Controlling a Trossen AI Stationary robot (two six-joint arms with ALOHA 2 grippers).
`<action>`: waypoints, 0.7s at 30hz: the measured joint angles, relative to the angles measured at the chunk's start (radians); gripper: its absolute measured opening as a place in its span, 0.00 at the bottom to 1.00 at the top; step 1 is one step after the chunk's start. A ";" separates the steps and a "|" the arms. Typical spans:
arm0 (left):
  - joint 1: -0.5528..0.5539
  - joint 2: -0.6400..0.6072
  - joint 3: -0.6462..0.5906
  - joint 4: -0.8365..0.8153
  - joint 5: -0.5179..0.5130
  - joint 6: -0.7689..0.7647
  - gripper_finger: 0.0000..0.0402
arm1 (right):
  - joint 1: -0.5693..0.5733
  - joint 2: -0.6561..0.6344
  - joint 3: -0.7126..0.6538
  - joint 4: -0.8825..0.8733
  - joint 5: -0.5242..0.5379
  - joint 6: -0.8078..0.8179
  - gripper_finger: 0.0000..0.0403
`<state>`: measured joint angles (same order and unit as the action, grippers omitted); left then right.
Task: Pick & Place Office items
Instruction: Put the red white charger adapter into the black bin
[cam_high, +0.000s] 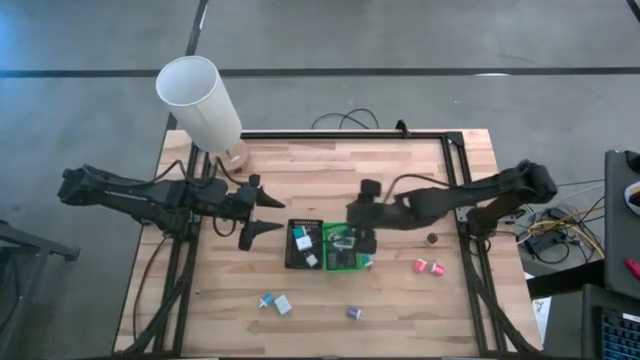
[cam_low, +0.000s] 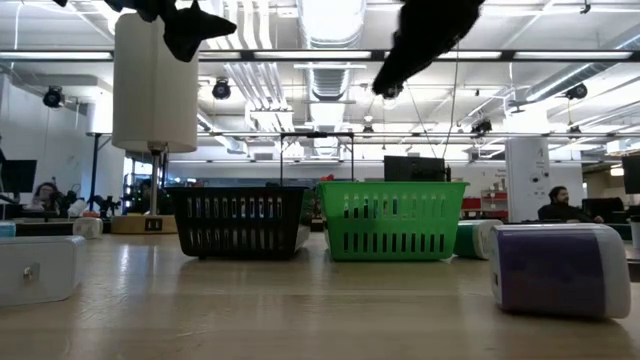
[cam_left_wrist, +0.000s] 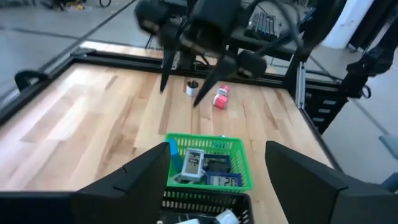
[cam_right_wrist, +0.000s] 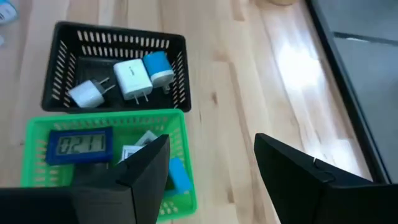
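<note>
Two small baskets stand side by side mid-table. The black basket (cam_high: 303, 245) holds white chargers (cam_right_wrist: 132, 79) and a blue one (cam_right_wrist: 157, 67). The green basket (cam_high: 342, 250) holds a blue clock (cam_right_wrist: 82, 145) and other small pieces. Loose office items lie on the wood: two pink ones (cam_high: 428, 266), a small black one (cam_high: 432, 238), a teal and a white one (cam_high: 275, 302), and a purple one (cam_high: 354, 313). My right gripper (cam_high: 352, 232) hangs open above the green basket (cam_right_wrist: 37, 134), with nothing between its fingers. My left gripper (cam_high: 266, 215) hovers open, left of the black basket, holding nothing.
A tall white cylinder lamp (cam_high: 200, 100) stands at the far left corner. A black frame rail (cam_high: 340, 134) runs along the far and right edges. In the low view a purple-and-white piece (cam_low: 560, 268) and a white piece (cam_low: 35, 268) lie close to the camera.
</note>
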<state>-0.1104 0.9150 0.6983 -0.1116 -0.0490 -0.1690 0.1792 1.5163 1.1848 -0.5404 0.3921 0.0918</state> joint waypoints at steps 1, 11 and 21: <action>0.000 0.003 0.000 0.002 0.000 -0.015 0.67 | 0.012 -0.024 -0.016 -0.001 0.013 0.014 0.57; 0.000 0.022 0.000 0.000 0.000 -0.032 0.67 | 0.141 -0.230 -0.243 0.197 0.114 0.116 0.57; 0.000 0.027 0.000 0.007 0.000 -0.061 0.67 | 0.187 -0.325 -0.406 0.171 0.160 0.279 0.57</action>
<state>-0.1104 0.9416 0.6983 -0.1045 -0.0490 -0.2297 0.3663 1.1918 0.7792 -0.3690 0.5526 0.3703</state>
